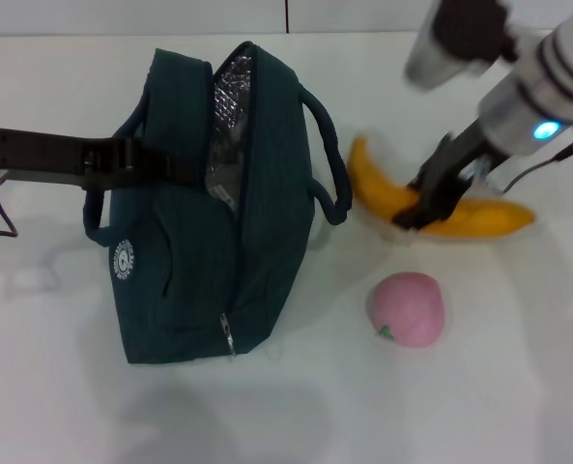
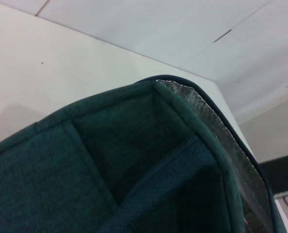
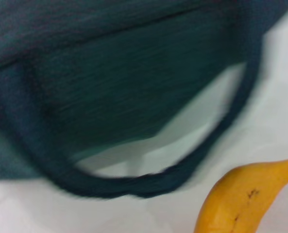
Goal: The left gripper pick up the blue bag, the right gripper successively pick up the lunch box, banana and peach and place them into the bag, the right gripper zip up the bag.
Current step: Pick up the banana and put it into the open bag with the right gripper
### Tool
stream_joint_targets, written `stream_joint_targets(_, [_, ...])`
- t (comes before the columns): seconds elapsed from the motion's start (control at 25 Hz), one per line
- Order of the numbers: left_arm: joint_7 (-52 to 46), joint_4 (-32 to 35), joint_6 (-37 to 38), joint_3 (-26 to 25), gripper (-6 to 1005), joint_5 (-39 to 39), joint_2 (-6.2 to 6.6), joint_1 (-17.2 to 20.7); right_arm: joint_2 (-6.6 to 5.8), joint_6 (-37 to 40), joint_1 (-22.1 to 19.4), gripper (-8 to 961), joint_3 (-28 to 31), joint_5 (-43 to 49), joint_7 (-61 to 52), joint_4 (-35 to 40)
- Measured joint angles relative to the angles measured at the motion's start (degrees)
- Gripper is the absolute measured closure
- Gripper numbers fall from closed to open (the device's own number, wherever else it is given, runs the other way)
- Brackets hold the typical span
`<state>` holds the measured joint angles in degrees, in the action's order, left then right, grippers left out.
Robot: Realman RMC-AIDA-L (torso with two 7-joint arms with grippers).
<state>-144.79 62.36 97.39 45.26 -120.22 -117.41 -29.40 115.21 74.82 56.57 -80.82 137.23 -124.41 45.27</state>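
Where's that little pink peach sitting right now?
In the head view the round pink peach lies on the white table, right of the dark blue-green bag, just nearer the robot than the yellow banana.

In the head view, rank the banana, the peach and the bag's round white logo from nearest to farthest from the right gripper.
1. Banana: directly under the right gripper, at its fingers.
2. Peach: on the table nearer the robot.
3. Round white logo: on the bag, far over on the robot's left.

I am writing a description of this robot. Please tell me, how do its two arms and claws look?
The left claw is black, on a flat black link with a silver cylindrical wrist and a thin dark cable. The right claw is black too, on a silver-white banded wrist with a glowing blue light.
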Motion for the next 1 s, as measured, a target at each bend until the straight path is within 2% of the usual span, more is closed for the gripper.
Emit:
stream_joint_targets(0.08, [-0.03, 0.13, 0.04, 0.00, 965, 0.23, -0.04, -0.09, 0.09, 1.38, -1.86, 534, 6.80, 2.64, -1.31, 2.83])
stream_joint_targets(0.2, [-0.04, 0.17, 0.09, 0.01, 965, 1.37, 0.06, -0.09, 0.05, 3.07, -4.10, 532, 17.71, 1.63, -2.10, 6.84])
stream_joint_targets(0.32, [-0.06, 0.17, 0.16, 0.00, 965, 2.00, 0.28, 0.07, -0.09, 5.02, -6.59, 529, 26.02, -6.58, -0.43, 10.75])
stream_joint_targets(0.4, [-0.09, 0.17, 0.18, 0.00, 965, 2.02, 0.32, 0.08, -0.55, 6.11, -8.52, 527, 27.94, -15.79, 1.99, 12.39])
stream_joint_targets(0.52, [-0.14, 0.17, 0.18, 0.01, 965, 2.05, 0.37, 0.08, -1.14, 7.24, -10.29, 524, 27.97, -30.97, 7.17, 12.87])
stream_joint_targets(0.72, [-0.15, 0.15, 0.18, 0.14, 965, 2.06, 0.36, -0.32, 0.47, 8.01, -10.48, 519, 25.62, -44.12, 17.97, 10.17])
stream_joint_targets(1.0, [-0.14, -0.04, 0.26, 0.14, 964, 2.09, 0.19, -0.42, 0.85, 5.98, -7.40, 513, 11.66, -65.76, 38.04, -2.16])
